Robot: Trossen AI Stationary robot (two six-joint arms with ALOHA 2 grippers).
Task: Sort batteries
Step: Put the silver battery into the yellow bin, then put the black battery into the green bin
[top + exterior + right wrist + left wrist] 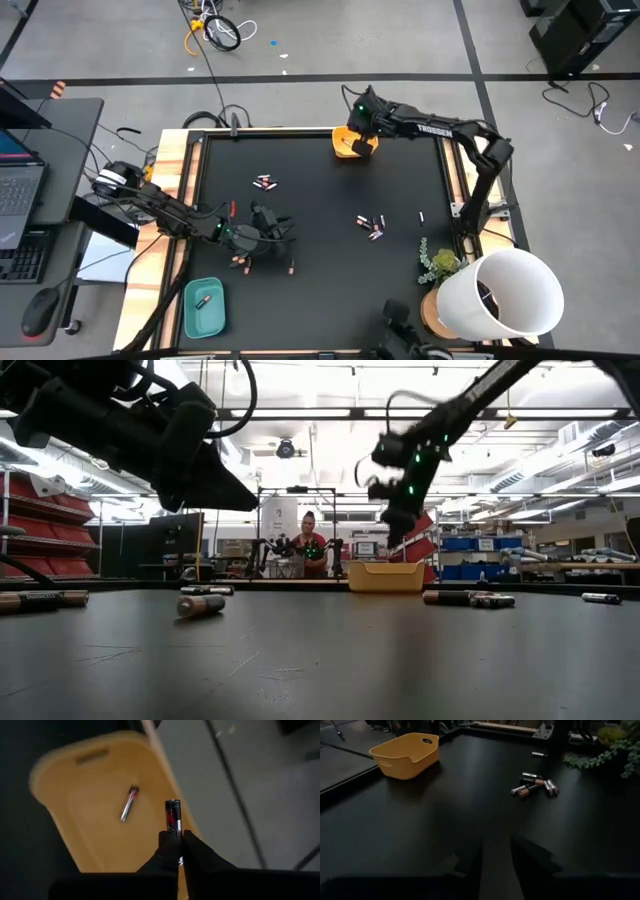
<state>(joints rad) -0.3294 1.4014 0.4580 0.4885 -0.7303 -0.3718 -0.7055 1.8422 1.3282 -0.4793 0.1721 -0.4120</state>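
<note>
Right gripper (176, 851) sits over the yellow tray (70, 815) at the table's far edge, fingers pinched on a red-and-silver battery (173, 817), which sticks out past the tips. One battery (129, 803) lies inside that tray. Left gripper (496, 857) hovers low over the black table (320, 180), fingers partly apart, nothing between them. Loose batteries (371, 225) lie in small clusters on the mat; one sits in the teal tray (204, 304).
</note>
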